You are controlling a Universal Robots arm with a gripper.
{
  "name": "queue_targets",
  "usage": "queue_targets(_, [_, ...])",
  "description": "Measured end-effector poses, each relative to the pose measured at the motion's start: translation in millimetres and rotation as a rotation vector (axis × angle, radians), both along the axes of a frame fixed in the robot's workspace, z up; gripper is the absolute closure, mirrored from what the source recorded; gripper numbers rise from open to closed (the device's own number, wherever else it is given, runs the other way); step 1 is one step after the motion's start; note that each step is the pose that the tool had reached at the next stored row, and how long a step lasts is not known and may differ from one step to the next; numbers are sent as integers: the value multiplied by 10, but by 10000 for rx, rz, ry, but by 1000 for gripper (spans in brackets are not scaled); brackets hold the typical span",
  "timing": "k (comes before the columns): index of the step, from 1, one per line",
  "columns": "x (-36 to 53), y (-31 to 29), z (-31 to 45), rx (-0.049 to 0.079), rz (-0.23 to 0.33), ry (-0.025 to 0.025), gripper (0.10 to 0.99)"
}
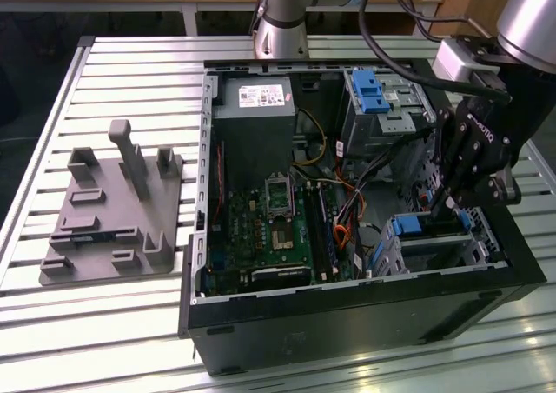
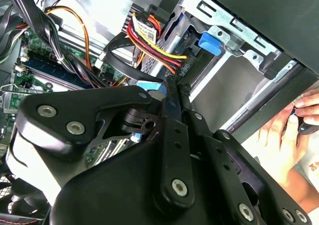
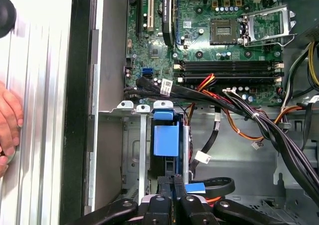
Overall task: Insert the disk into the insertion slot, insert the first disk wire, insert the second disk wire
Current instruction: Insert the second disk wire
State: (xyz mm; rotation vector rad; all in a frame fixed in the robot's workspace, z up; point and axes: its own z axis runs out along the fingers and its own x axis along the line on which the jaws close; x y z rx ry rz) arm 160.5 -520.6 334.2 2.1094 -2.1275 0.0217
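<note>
While the disk (image 3: 164, 140) sits down inside the insertion slot (image 1: 434, 245), the gripper (image 1: 440, 203) hangs right over its end. Its fingers (image 3: 169, 185) are pressed together, maybe pinching a thin wire so it can plug in.

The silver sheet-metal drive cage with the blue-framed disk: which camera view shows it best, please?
The first wrist view: the silver sheet-metal drive cage lies open, blue-framed disk seated between its walls. The exterior view shows it partly behind the gripper; the second wrist view catches one corner.
</note>
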Motion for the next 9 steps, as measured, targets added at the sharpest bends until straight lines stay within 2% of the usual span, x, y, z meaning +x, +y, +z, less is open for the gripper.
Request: queue_targets(9, [10, -3, -23, 4, 0, 1, 941])
